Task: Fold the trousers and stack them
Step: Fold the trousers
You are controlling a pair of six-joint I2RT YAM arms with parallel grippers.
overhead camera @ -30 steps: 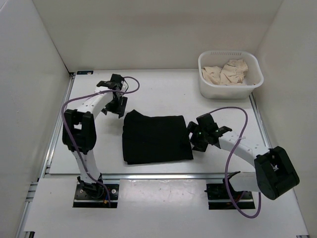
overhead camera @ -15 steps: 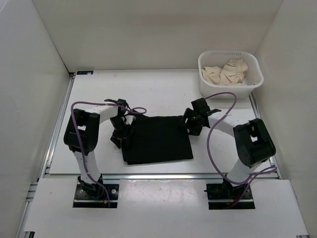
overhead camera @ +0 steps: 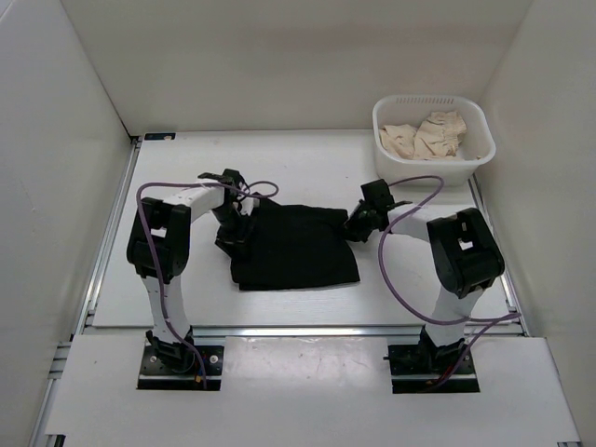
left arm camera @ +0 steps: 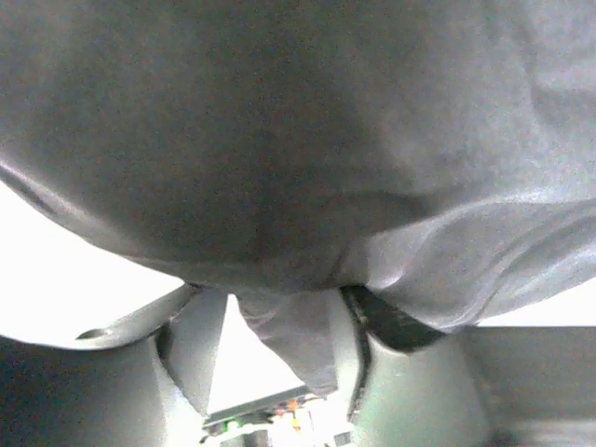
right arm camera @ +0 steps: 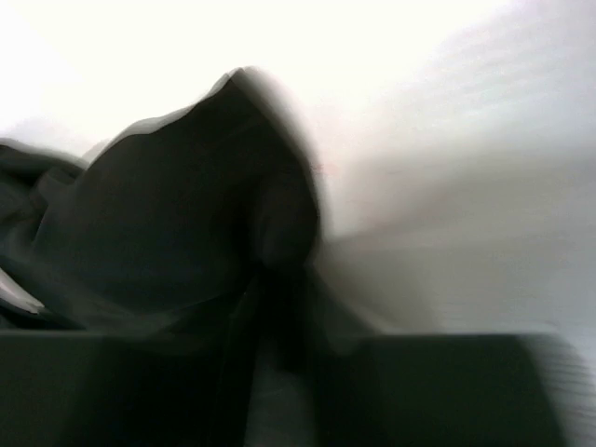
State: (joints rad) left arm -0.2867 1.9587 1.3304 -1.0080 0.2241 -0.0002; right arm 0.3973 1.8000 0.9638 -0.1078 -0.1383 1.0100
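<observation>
At the middle of the desk: one pair of trousers, black, matte, folded into a flat, roughly rectangular bundle. The long axis runs left to right. The near edge lies fairly straight, and the far edge is uneven and drawn up towards both far corners. Which end is the waistband and which the hems cannot be told, because the folds merge into plain black.

Left pincer: at the middle of the left edge of the trousers. In the left wrist view its fingers stand partly apart with a hanging fold of the cloth between them. Bright desk shows beside that fold. Whether the fold is pinched cannot be told.

Right pincer: at the far right corner of the trousers. Its wrist view is heavily blurred, showing only a dark peak of cloth rising against the bright desk. The fingers cannot be made out, so whether they are spread or pressed together cannot be told.

Far right corner of the desk: a white plastic basket, well apart from the trousers. It holds crumpled beige cloth.
</observation>
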